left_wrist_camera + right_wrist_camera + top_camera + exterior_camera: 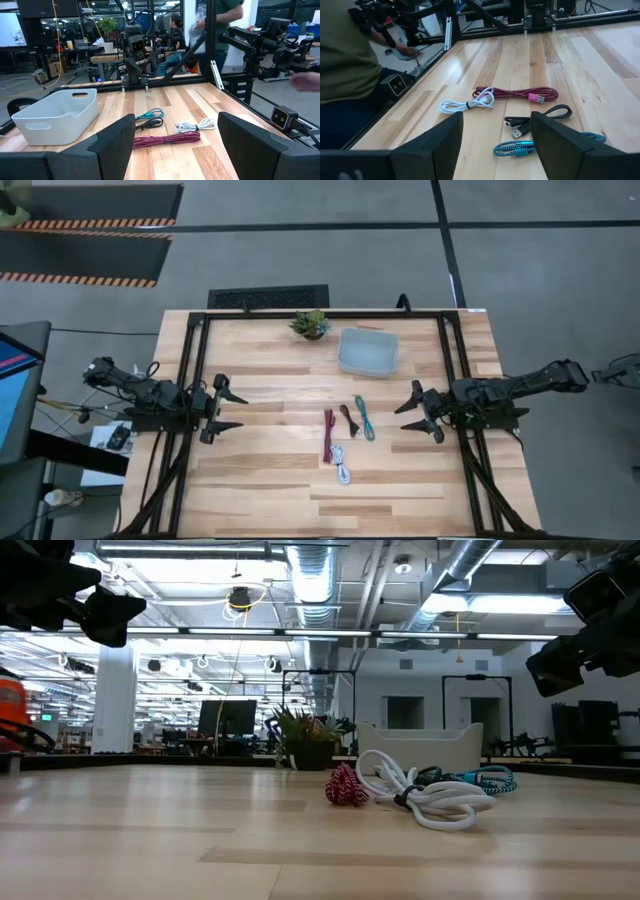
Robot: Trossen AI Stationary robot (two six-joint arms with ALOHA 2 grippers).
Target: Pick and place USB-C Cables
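Near the teal braided cable (pixel 364 418), right claw (pixel 418 411) spread, apparently nearest: descend centred, pinch mid-bundle; left claw (pixel 229 409) spread, waiting.

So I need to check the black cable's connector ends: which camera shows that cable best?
The right wrist view: the black cable lies close, partly behind a fingertip, plugs visible. The high view shows it small between the red and teal cables. The left wrist view shows it partly hidden; the low view barely shows it.
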